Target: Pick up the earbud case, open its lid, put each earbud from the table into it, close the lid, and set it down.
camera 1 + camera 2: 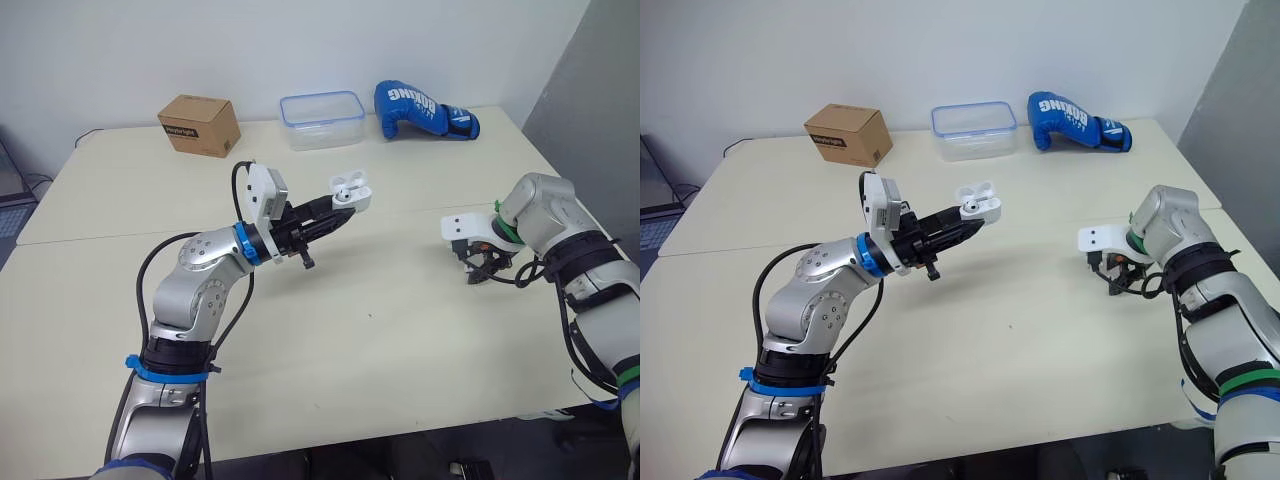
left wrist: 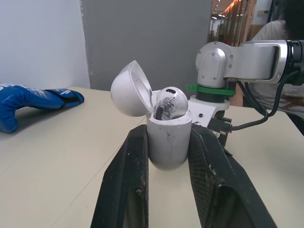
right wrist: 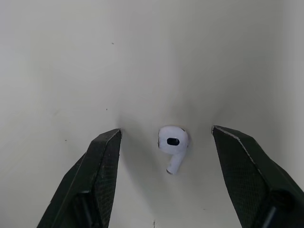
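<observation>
My left gripper [image 1: 338, 213] is raised above the middle of the table, shut on the white earbud case [image 1: 352, 190]. The case [image 2: 167, 137] sits upright between the black fingers [image 2: 124, 185] with its lid tipped back, and one earbud [image 2: 168, 102] rests in it. At the right side of the table my right gripper [image 1: 484, 268] points straight down, open. A second white earbud [image 3: 173, 145] lies flat on the table between its two fingertips, touching neither.
Along the far edge stand a brown cardboard box [image 1: 199, 125], a clear plastic container with a blue rim [image 1: 322, 119] and a blue boxing glove [image 1: 423, 111]. The beige table [image 1: 380, 350] has a seam running across its middle.
</observation>
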